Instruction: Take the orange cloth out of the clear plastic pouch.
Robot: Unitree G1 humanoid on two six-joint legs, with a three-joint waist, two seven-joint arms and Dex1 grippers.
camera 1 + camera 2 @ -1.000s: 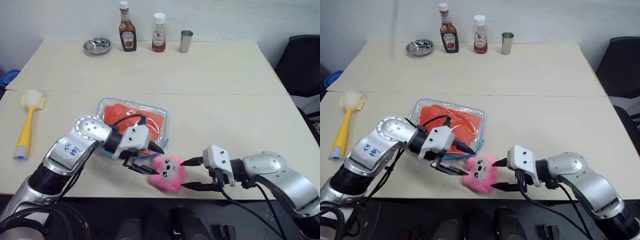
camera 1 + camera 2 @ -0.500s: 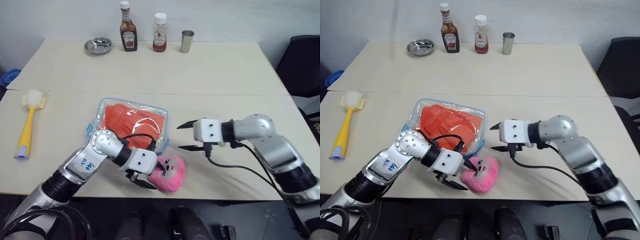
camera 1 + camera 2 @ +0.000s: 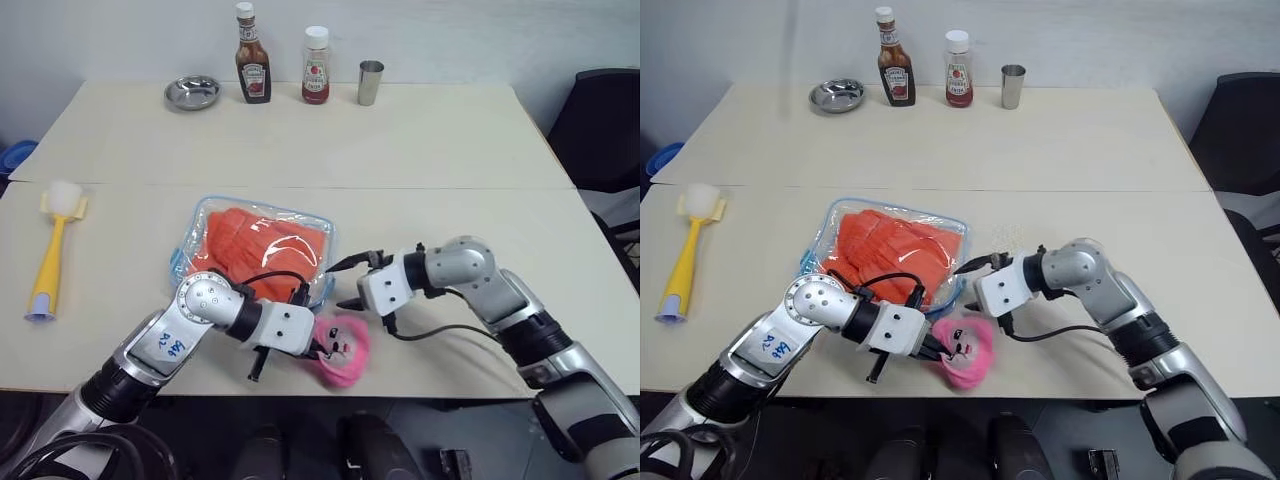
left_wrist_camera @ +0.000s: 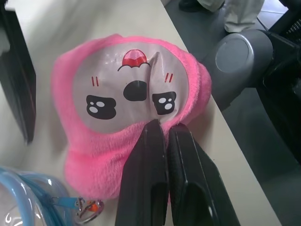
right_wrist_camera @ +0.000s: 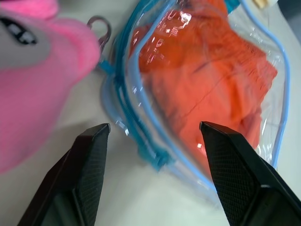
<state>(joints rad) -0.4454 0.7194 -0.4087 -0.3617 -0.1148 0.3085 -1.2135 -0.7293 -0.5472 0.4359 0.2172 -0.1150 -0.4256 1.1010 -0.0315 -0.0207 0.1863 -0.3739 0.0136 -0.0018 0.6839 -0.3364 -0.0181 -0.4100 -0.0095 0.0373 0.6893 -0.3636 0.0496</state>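
Note:
The clear plastic pouch with light blue edging lies flat near the table's front, and the orange cloth is folded inside it. A pink plush charm hangs off the pouch's near right corner by a small ring. My left gripper is shut, pinching the plush just below its printed face. My right gripper stands open beside the pouch's right edge, its fingers pointing at the blue seam with nothing between them.
A yellow brush lies at the left. At the far edge stand a steel bowl, two sauce bottles and a metal cup. A black chair stands at the right. The plush sits close to the table's front edge.
My left gripper has closed on the plush charm. My right gripper has swung from the front edge up and left to the pouch's right side, staying open.

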